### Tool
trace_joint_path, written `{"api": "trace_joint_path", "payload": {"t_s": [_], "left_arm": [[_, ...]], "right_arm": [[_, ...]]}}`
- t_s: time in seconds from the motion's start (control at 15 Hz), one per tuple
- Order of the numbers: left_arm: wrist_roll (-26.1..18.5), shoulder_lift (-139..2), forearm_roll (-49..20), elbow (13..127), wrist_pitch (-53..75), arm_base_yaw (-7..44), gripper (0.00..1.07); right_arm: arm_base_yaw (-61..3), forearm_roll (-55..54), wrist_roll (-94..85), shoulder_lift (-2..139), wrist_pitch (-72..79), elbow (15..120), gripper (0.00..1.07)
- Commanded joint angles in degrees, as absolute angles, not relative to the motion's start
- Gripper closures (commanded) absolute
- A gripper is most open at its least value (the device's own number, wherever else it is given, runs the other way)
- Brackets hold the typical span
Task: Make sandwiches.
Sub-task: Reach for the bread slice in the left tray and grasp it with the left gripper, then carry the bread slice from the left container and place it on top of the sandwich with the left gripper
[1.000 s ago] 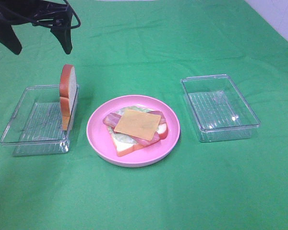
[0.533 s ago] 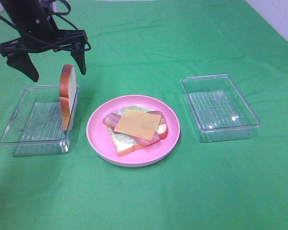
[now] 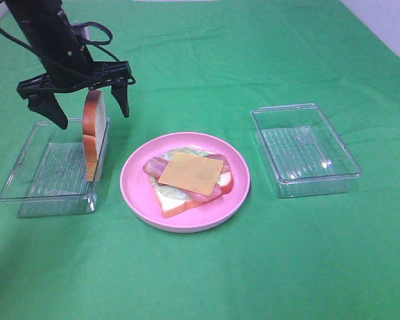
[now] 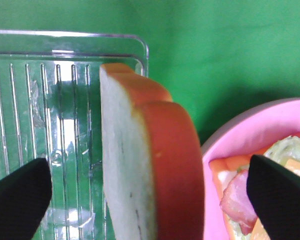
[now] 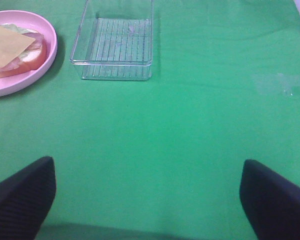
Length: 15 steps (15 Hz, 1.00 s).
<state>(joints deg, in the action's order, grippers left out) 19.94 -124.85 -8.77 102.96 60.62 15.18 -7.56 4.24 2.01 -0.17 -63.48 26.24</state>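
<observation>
An open-faced sandwich stack lies on the round pink plate [image 3: 135,193]: a bread slice at the bottom, lettuce, bacon strips [image 3: 207,192], and a yellow cheese slice [image 3: 190,172] on top. A second bread slice [image 3: 93,133] stands on edge in the left clear tray [image 3: 53,203], leaning on the wall nearest the plate. My left gripper [image 3: 91,117] hangs open over this slice, one finger on each side of its top and not touching it. The left wrist view shows the bread slice [image 4: 140,165] between the wide-apart fingers of the left gripper [image 4: 150,195]. My right gripper [image 5: 149,200] is open over bare cloth, holding nothing.
An empty clear tray [image 3: 307,187] stands to the right of the plate, and the right wrist view shows the same tray [image 5: 117,47] beside the plate [image 5: 45,55]. Green cloth covers the table. A pale floor strip shows at the far right corner.
The left arm came down and to the right from the top left corner. Its open fingers now straddle the top of the standing bread slice. Nothing else moved.
</observation>
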Motion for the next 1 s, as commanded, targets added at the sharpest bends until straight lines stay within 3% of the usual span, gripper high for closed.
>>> {"api": "trace_joint_path", "payload": {"t_s": [0.07,0.27,0.47,0.6,0.73,1.0], "left_arm": [[20.23,-125.08,-9.11,102.44,59.59,15.18,0.07],[20.23,-125.08,-9.05,102.44,59.64,15.18,0.34],[20.23,-125.08,-9.05,102.44,60.45,15.18,0.72],[20.23,-125.08,-8.82,102.44,62.11,15.18,0.91],[20.23,-125.08,-7.68,102.44,64.34,15.13,0.98],[20.23,-124.90,-5.79,102.62,68.75,15.13,0.98]], "right_arm": [[-7.22,3.95,1.60,-2.06,-63.08,26.01,0.12],[-7.22,3.95,1.60,-2.06,-63.08,26.01,0.12],[-7.22,3.95,1.60,-2.06,-63.08,26.01,0.12],[-7.22,3.95,1.60,-2.06,-63.08,26.01,0.12],[-7.22,3.95,1.60,-2.06,-63.08,26.01,0.12],[-7.22,3.95,1.60,-2.06,-63.08,26.01,0.12]]}}
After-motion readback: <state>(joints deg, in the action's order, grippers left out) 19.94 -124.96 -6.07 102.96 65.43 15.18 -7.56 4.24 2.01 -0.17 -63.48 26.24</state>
